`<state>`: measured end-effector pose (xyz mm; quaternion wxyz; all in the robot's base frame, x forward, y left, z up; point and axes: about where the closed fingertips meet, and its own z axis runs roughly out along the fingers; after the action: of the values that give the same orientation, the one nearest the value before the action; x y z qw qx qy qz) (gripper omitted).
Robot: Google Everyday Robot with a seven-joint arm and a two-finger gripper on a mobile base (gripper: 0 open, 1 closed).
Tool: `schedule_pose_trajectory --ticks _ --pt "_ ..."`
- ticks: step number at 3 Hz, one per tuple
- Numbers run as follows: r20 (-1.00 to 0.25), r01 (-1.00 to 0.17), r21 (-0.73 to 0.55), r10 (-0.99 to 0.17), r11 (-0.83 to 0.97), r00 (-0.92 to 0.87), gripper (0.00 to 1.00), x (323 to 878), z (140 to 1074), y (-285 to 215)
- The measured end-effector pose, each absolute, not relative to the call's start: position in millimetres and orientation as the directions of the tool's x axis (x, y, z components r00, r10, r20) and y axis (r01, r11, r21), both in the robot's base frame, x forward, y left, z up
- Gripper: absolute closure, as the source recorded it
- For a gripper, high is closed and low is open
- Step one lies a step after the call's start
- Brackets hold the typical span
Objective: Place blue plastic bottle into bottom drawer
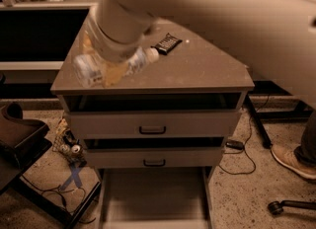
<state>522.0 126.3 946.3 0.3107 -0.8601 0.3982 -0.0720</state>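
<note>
my gripper [106, 70] hangs over the front left corner of the tabletop [207, 72], jaws clamped around the blue plastic bottle [139, 61]. the bottle lies tilted, its white cap pointing toward a dark packet [166, 43]. below, the bottom drawer [155, 198] stands pulled open.

The tool [104, 70] is hanging at the lower end of the arm [237, 20], with the front left corner of the bench [207, 70] lying just beneath it. Its fingers [116, 75] are showing a yellowish, amber tint against the paler body. Just above the tool, a round cream wrist [118, 23] is widening into a collar, a faint seam ringing it. Up and to the right of the tool, the arm is swelling into a thick, smooth, off-white shell. Two small dark round holes, perhaps screw recesses, are dotting that shell.
</note>
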Motion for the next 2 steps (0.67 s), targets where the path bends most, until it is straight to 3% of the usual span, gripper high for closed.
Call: schedule_pose_trajectory --ticks 1,2 --pt "-0.233 -0.719 -0.564 -0.757 -0.406 0.61 1.0 488.4 890.5 100.3" --pt "-0.302 -0.825 -0.415 -0.797 -0.384 0.523 1.0 478.2 801.4 66.4"
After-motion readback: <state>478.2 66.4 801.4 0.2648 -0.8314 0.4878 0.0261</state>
